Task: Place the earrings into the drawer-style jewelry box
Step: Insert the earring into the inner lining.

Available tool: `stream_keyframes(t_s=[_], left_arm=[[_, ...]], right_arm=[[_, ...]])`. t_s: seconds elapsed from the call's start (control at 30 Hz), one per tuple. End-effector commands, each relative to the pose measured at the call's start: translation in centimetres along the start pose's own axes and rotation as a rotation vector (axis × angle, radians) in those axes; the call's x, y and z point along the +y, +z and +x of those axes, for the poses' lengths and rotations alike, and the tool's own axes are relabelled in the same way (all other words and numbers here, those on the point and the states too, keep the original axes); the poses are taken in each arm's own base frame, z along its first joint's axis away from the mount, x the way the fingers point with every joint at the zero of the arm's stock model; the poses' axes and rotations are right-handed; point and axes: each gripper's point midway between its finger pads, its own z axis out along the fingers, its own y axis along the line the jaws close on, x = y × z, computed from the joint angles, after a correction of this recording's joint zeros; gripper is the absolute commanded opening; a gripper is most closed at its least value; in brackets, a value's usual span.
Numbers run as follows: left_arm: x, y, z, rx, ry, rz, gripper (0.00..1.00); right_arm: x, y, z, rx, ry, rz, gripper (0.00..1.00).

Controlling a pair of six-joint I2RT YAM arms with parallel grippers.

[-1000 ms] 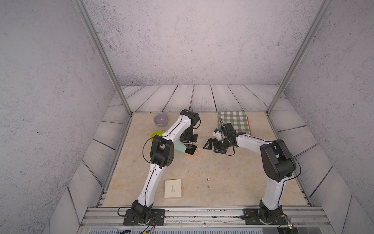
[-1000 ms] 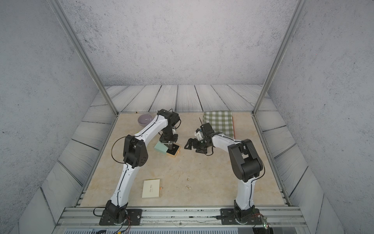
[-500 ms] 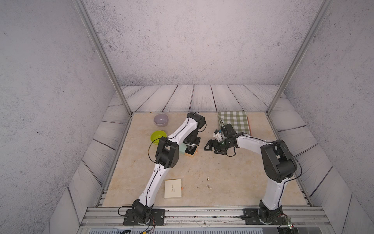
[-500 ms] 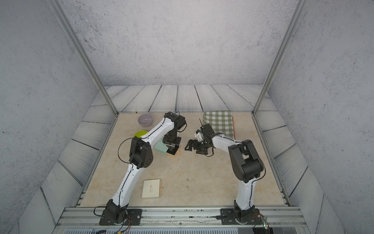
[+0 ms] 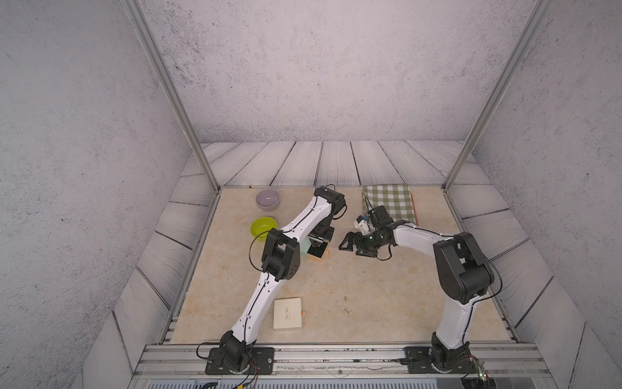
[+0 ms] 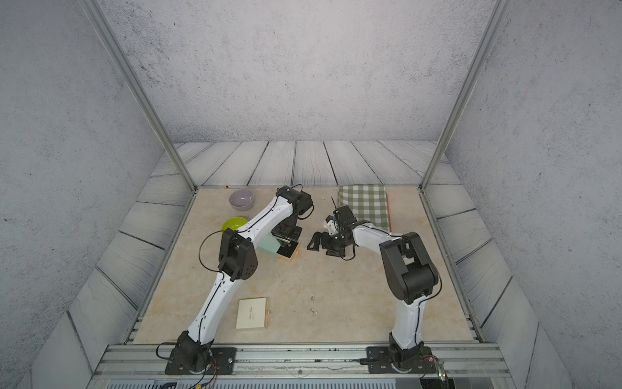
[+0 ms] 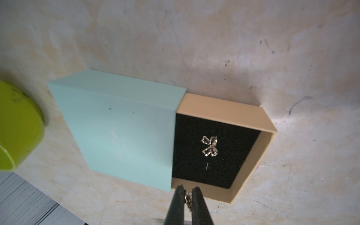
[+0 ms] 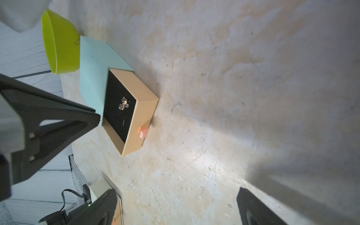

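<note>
— Left gripper point(image 7: 188, 191) is pinched nearly shut on a tiny gold earring point(image 7: 188, 198); you only catch that glint between the fingers from the left wrist camera. In both top views the arm hides it.

— And the box?

— Drawer-style jewelry box point(image 7: 124, 128): a mint-green sleeve with a tan drawer point(image 7: 253, 124) pulled out, black lining inside. A bow-shaped earring point(image 7: 210, 146) lies flat on the lining, its long axis running roughly parallel to the sleeve's open edge. The gripped one hangs over the drawer's near wall.

— What does the right wrist camera add?

— An orange pull tab point(image 8: 143, 132) on the drawer front, which the left wrist view barely shows. The right gripper point(image 5: 354, 245) has its jaws spread wide, nothing in them, just beside the drawer's front.

— Any earrings still out?

— Two small pieces point(image 5: 346, 303) lie on the beige tabletop point(image 5: 370, 289), well apart from the box, towards the arm bases. In a top view they show too point(image 6: 313, 303).

— Around it?

— A lime-green bowl point(image 5: 263, 226) just beside the sleeve, a lilac bowl point(image 5: 268, 198) behind it, a green checked cloth point(image 5: 388, 202) in the far corner, and a closed cream box point(image 5: 287, 313) beside the left arm.
</note>
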Motion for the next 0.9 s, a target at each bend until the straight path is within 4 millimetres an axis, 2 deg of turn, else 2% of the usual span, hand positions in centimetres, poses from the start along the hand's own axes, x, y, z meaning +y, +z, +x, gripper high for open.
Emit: stream_keyframes(t_s=[0.0, 0.2, 0.87], left_arm=[[0.0, 0.6, 1.0, 0.045, 0.053, -0.060, 0.00], [-0.7, 0.9, 1.1, 0.047, 0.087, -0.074, 0.00], [0.1, 1.8, 1.3, 0.067, 0.109, -0.144, 0.00]], right_arm=[[0.2, -0.5, -0.3, -0.011, -0.016, -0.002, 0.99], [0.1, -0.7, -0.4, -0.012, -0.010, -0.004, 0.99], [0.1, -0.6, -0.5, -0.011, -0.007, -0.017, 0.99]])
